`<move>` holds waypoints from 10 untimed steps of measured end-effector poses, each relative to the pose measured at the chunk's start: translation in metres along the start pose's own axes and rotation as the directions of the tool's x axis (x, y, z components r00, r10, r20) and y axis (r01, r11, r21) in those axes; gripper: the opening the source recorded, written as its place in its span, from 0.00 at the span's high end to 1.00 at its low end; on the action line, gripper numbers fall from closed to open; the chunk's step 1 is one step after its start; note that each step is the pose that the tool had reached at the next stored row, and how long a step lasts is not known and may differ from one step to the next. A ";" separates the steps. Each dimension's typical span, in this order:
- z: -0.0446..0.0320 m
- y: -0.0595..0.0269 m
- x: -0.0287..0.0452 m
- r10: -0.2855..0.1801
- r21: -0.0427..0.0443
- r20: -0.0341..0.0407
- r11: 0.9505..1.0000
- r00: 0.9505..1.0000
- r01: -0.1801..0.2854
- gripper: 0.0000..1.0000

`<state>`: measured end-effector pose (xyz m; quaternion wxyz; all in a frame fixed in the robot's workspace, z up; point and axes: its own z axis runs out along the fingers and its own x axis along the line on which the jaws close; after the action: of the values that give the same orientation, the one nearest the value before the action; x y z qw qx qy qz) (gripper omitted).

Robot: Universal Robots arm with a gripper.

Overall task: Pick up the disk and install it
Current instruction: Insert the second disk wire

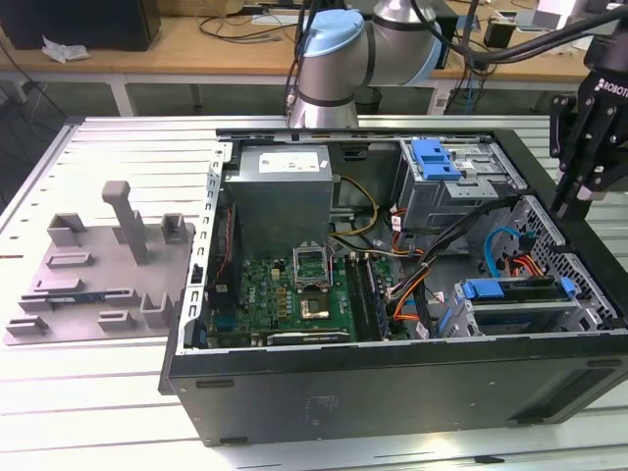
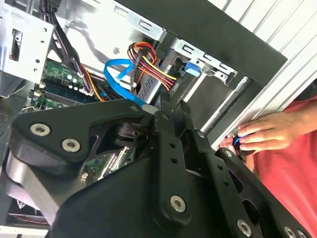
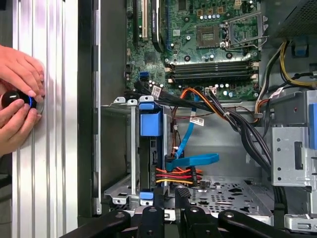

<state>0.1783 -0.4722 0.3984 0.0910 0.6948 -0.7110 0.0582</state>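
Observation:
The disk [image 3: 150, 148] sits edge-up in the lower drive cage of the open computer case, clipped in its bright blue carrier [image 1: 488, 289]. In the second wrist view its silver body [image 2: 148, 84] shows with red-yellow and blue cables running to its end. My gripper [image 1: 562, 204] hangs above the case's edge at the exterior view's right, a little beyond the cage. In both wrist views its black fingertips [image 3: 169, 196] [image 2: 173, 106] stand close together with nothing between them, just off the disk's cabled end.
A blue bracket [image 1: 435, 157] tops the upper grey drive cage. Motherboard [image 1: 294, 289] and cable bundles fill the case. A person's hands [image 3: 17, 94] hold a black knob on the slotted aluminium table beside the case. A grey fixture [image 1: 108, 265] lies at the exterior view's left.

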 end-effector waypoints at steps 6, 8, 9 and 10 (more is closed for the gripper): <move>0.0049 0.0006 -0.0010 0.003 -0.001 0.000 1.000 1.000 -0.003 0.69; 0.0063 0.0007 -0.0012 0.030 -0.007 0.001 1.000 1.000 -0.030 0.69; 0.0071 0.0006 -0.0015 0.044 -0.011 0.002 0.999 0.999 -0.044 0.69; 0.0076 0.0006 -0.0016 0.051 -0.014 0.002 0.999 0.999 -0.051 0.69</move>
<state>0.1773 -0.4723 0.3907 0.0934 0.6758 -0.7291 0.0549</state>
